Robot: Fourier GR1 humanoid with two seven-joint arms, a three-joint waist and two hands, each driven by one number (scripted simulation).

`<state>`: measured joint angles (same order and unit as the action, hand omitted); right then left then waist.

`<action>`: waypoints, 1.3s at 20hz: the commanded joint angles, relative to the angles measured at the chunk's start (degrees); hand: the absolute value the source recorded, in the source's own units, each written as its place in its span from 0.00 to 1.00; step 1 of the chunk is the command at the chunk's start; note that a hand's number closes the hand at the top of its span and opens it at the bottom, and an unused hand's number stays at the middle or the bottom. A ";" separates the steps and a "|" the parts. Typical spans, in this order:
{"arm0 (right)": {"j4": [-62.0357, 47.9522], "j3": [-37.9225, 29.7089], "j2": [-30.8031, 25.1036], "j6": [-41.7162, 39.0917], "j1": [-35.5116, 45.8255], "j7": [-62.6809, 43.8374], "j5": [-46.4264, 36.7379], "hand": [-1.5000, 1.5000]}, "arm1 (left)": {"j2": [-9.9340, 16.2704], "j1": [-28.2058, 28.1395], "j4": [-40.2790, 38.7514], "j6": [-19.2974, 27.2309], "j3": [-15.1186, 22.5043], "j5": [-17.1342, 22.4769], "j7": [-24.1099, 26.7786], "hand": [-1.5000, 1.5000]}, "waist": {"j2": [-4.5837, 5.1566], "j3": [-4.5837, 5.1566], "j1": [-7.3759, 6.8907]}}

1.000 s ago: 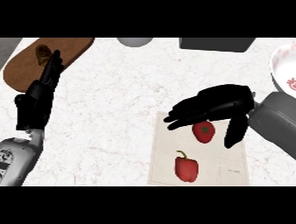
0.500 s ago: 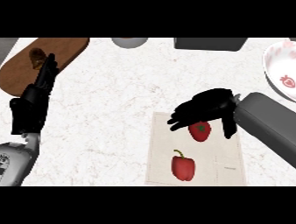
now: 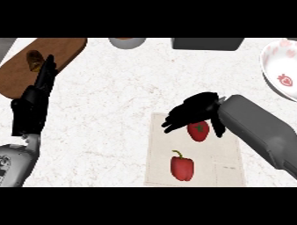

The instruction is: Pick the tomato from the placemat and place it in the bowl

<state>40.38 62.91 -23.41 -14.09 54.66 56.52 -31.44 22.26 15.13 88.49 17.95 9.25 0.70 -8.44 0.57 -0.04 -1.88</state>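
Hovering over the round red tomato (image 3: 198,131) on the pale rectangular placemat (image 3: 161,167), the right hand (image 3: 193,112) has its fingers held out above it without clearly gripping. Lifting and carrying to the white strawberry-patterned bowl (image 3: 272,56) remain. The left hand (image 3: 38,94) rests with straight fingers over the brown wooden board.

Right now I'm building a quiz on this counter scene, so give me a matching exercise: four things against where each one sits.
Things:
1. tomato
2. bell pepper
3. bowl
4. wooden board

Places:
a. counter's far left
b. placemat's near part
c. under the right hand
d. counter's far right

Pairs: 1-c, 2-b, 3-d, 4-a
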 commanded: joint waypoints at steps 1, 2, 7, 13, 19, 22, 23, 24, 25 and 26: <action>-6.60 0.28 4.46 -2.22 0.46 8.22 -1.61 0.00 | -0.07 -2.84 2.14 -0.39 -0.46 -0.21 0.78 0.50 | -0.13 0.01 -0.11; -5.21 0.72 3.98 -0.98 -1.61 8.49 -1.98 0.00 | 1.02 -0.58 1.30 -1.53 -2.12 0.75 -0.81 0.50 | -0.23 0.01 0.57; -7.23 1.05 4.01 5.25 -0.43 13.95 -4.46 1.00 | -1.03 -0.51 3.03 0.18 -0.50 -1.43 -2.99 0.50 | -0.25 -0.03 0.54; -9.17 -1.44 6.10 5.65 -0.61 15.84 -3.32 1.00 | 0.70 -1.94 2.88 -2.92 -3.02 0.05 -0.59 0.50 | -0.22 0.00 0.46; -7.74 -2.68 3.92 6.30 -0.88 19.93 -1.94 1.00 | -1.32 -2.51 1.22 -2.18 -2.49 -1.21 0.76 0.50 | -0.23 0.01 0.97; -14.16 -12.57 10.64 2.04 0.80 -7.53 6.66 1.00 | -1.06 -2.47 1.58 -2.32 -2.99 -0.69 0.79 0.50 | -0.11 0.09 0.60; -16.45 -15.39 8.95 4.41 -1.79 -13.92 8.79 1.00 | -0.39 -2.11 1.74 -2.10 -4.08 -0.20 -0.49 0.50 | -0.44 0.08 2.29; -19.42 -17.93 8.03 5.70 -1.45 -19.53 10.20 1.00 | 0.12 -2.94 2.04 -2.10 -3.97 -0.69 -0.19 0.50 | -0.54 0.10 2.27; -20.96 -20.65 7.23 6.57 -0.84 -23.25 12.22 1.00 | 0.02 -3.42 1.35 -2.01 -3.81 -0.85 -0.37 0.50 | -0.69 0.19 3.46; -22.92 -22.43 6.42 7.95 -1.50 -26.91 13.53 1.00 | 0.20 -3.25 1.62 -2.01 -4.08 -0.67 -0.78 0.50 | -0.95 0.17 4.49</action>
<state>24.12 48.52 -16.17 -7.44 53.49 43.21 -23.89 22.05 12.29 90.26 15.76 5.66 0.06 -8.71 0.00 0.08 0.52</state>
